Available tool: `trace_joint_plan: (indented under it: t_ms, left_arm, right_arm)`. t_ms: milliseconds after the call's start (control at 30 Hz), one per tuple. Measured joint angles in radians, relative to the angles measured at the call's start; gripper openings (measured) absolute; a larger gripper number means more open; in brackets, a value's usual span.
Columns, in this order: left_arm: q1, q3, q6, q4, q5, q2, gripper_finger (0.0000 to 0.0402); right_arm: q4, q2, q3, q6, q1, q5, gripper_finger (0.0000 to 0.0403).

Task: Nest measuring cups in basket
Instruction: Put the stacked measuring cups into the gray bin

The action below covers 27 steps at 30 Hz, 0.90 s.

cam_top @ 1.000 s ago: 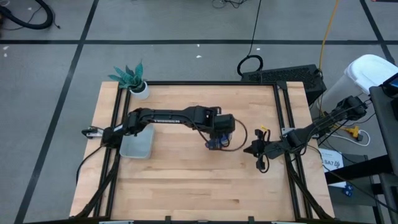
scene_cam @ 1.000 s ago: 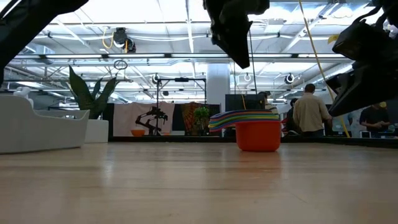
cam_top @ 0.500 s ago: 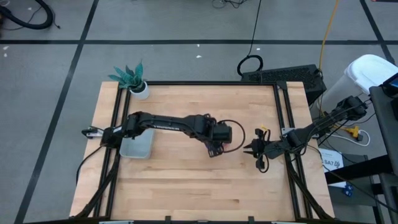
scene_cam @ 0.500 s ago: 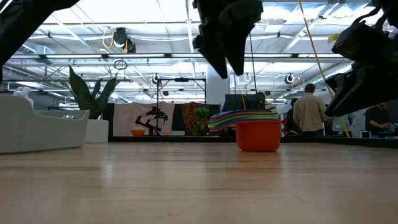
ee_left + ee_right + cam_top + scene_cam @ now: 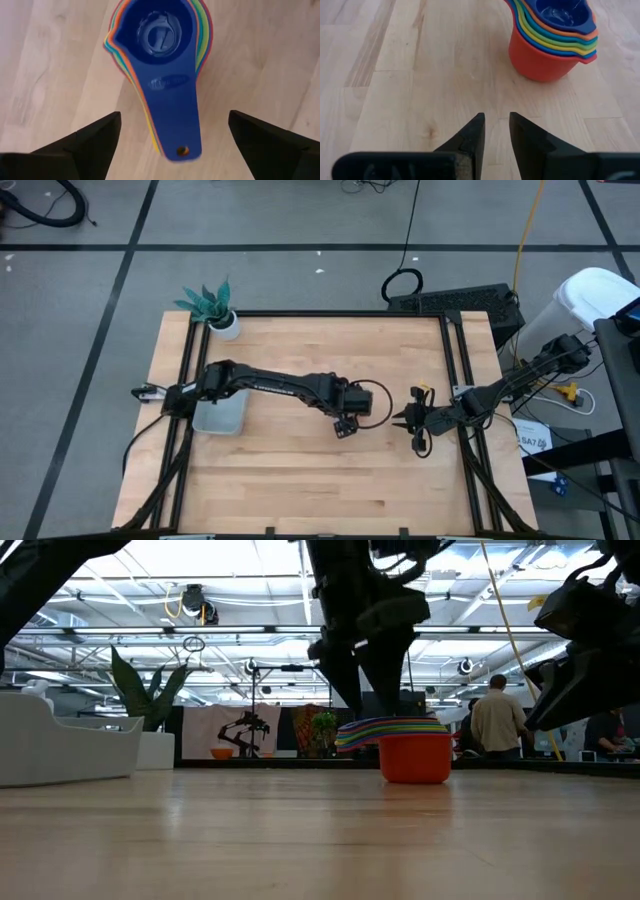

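Red-bottomed, the cups point(image 5: 553, 37) sat nested on the table point(image 5: 300, 470), well apart from the basket point(image 5: 220, 415). Left hand point(image 5: 167, 145) hung spread over their handles; right hand point(image 5: 495, 135) waited nearby, slightly parted. Next step, likely: pinch the stack and carry it over

From above, my left claw point(image 5: 345, 423) sits right over the measuring cups point(image 5: 159, 60), so the stack is totally hidden there. My left wrist view only shows the dark blue top cup fully; the rest are just coloured rims peeking out around it. My right wrist view cuts the stack off at the edge. The basket point(image 5: 222, 416) is half under my left arm.
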Motion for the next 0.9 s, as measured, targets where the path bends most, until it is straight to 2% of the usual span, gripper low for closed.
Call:
trace_joint_plan:
  t_ms: [400, 900]
  left_arm:
    - [0.021, -0.070, 0.045, 0.067, 0.029, 0.000, 0.0356]
    - [0.037, -0.105, 0.083, 0.120, 0.029, 0.000, 0.0367]
  right_arm:
    - [-0.010, 0.000, 0.000, 0.031, 0.000, -0.001, 0.0084]
    - [-0.010, 0.000, 0.000, 0.055, 0.000, -0.004, 0.0084]
